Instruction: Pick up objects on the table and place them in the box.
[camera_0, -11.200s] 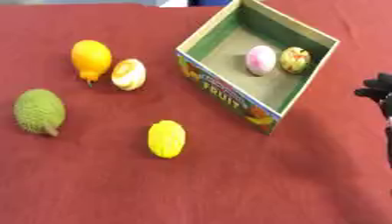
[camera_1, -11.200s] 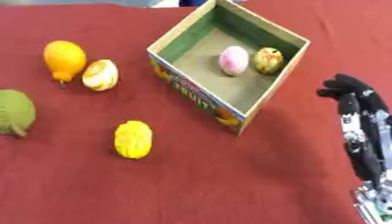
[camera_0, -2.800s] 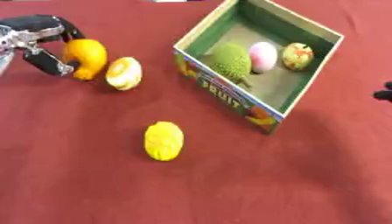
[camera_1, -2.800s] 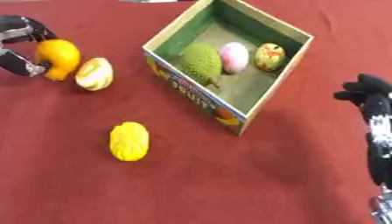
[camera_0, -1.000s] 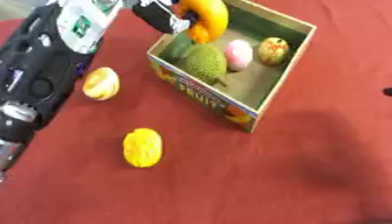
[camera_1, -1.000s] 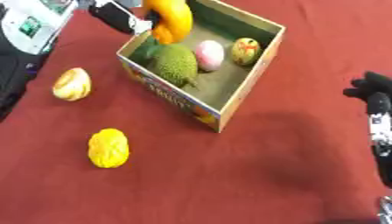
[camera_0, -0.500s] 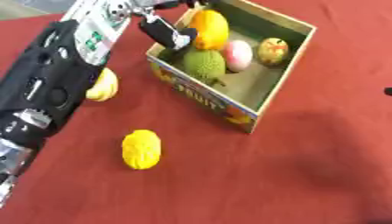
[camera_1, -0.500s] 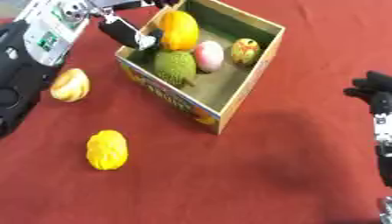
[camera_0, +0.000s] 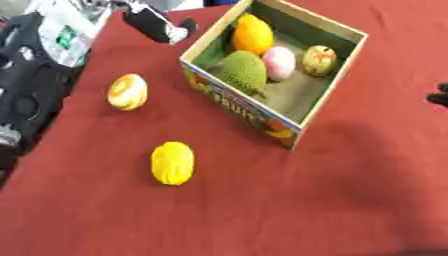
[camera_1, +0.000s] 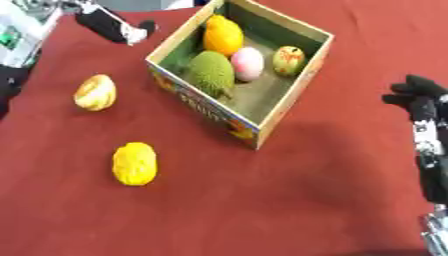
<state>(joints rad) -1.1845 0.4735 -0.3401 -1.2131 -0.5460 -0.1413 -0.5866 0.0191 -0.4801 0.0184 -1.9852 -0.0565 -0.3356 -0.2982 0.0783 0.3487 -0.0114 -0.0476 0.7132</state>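
Work surface: a table (camera_0: 350, 200) covered in dark red cloth, seen at a slant. An open cardboard box (camera_0: 243, 111) with a printed fruit front panel stands toward the far centre.

Contents of the box: an orange fruit (camera_0: 251, 34) in the far-left corner; a bumpy green fruit (camera_0: 240, 73) just in front of it, against the near-left wall; a pale pink round fruit (camera_0: 280, 63) beside the green one; a small yellow-green apple-like fruit (camera_0: 319, 60) to the right of the pink one.

Outside the box: a yellow-and-cream rounded fruit (camera_0: 128, 92) lies on the cloth to the left of the box, apart from it. A bumpy yellow fruit (camera_0: 172, 162) lies nearer the camera, in front and left of the box.

Left hand (camera_0: 159, 25): above the cloth just outside the box's far-left corner, fingers extended and parted, holding nothing.

Right hand (camera_1: 418, 96): at the right edge, well apart from the box, fingers extended, nothing in it.
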